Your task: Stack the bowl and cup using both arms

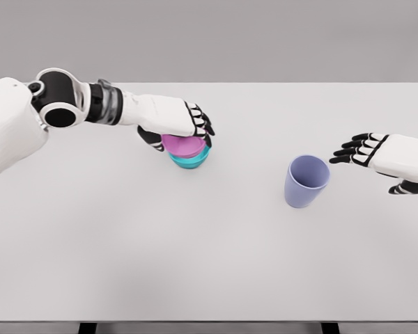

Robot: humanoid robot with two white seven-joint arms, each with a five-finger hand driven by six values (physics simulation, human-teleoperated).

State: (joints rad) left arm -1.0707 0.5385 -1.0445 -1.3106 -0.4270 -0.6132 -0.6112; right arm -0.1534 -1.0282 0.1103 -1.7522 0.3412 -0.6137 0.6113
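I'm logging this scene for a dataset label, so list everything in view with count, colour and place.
bowls: 2, a pink one nested in a teal one, on the table left of centre, under the left hand
cup: 1, lavender-blue, upright on the table right of centre, apart from both hands
table: 1, white, fills most of the view; dark legs show at the bottom edge
left hand: 1, white with black fingers, arm coming in from the left, fingers curled over the pink bowl's rim
right hand: 1, white with black fingers, at the right edge, fingers spread, holding nothing, to the right of the cup
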